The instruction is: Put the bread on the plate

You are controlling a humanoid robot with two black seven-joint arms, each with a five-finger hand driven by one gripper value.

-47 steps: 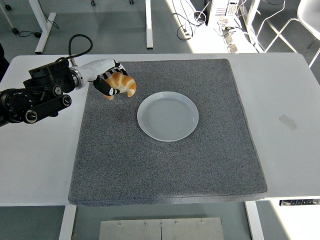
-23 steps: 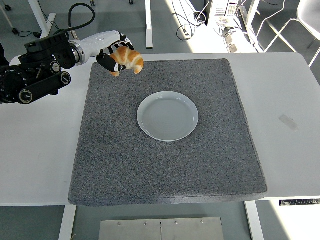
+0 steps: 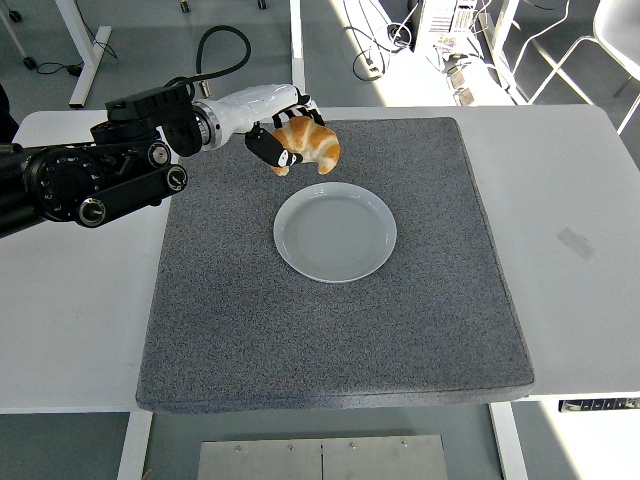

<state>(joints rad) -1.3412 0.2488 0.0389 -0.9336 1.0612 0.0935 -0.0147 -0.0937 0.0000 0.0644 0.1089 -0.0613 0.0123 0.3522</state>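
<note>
A golden-brown croissant, the bread (image 3: 312, 144), hangs in the air in my left hand (image 3: 288, 140), whose black fingers are shut on it. It hovers just beyond the far left rim of the pale grey plate (image 3: 336, 232), a little above the mat. The plate lies with nothing on it near the middle of the dark grey mat (image 3: 330, 330). My left arm (image 3: 110, 175) reaches in from the left edge. My right arm does not show.
The mat covers most of the white table (image 3: 570, 250). A small strip of tape (image 3: 577, 243) lies on the table at the right. Table legs and cables stand on the floor beyond the far edge.
My left hand has lifted the bread off the mat's far left corner and carried it to the right, toward the plate's far rim.
</note>
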